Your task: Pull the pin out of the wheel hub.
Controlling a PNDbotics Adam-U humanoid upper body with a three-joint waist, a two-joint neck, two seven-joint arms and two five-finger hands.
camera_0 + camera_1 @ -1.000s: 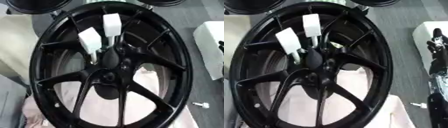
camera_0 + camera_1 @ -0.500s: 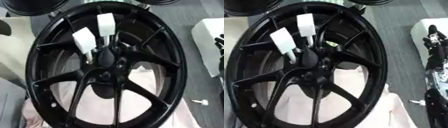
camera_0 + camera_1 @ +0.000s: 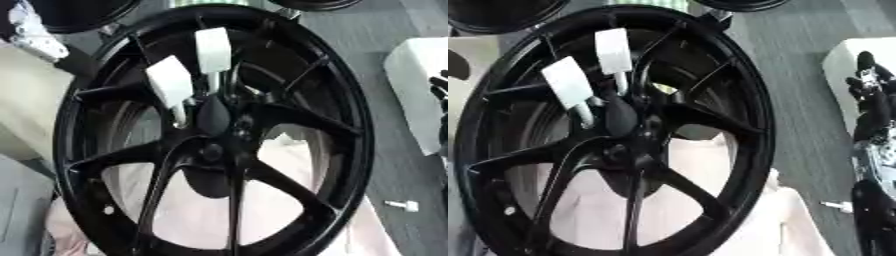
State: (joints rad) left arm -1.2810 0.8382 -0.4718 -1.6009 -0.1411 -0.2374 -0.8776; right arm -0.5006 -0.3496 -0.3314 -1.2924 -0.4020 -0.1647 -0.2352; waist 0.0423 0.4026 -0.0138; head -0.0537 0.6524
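Observation:
A large black wheel hub [image 3: 105,130] with thin spokes fills the middle of both views, lying tilted over a pale cloth. Two white pins stick up near its centre: one [image 3: 171,82] on the left, leaning, and one [image 3: 213,50] just right of it, more upright. Each has a cube-shaped white head and a thin shaft running down toward the centre boss [image 3: 213,116]. My right hand [image 3: 870,97] shows at the right edge, black, fingers up and relaxed, well apart from the wheel and holding nothing. My left hand shows at the top-left corner of the left view.
A white block [image 3: 411,85] stands on the grey floor right of the wheel, beside my right hand. A small white piece [image 3: 402,205] lies on the floor at the lower right. Other black wheels [image 3: 79,12] show along the top edge.
The whole picture has shifted a little, so the camera moved. Both pins stay in the hub, and my right hand stays at the right edge.

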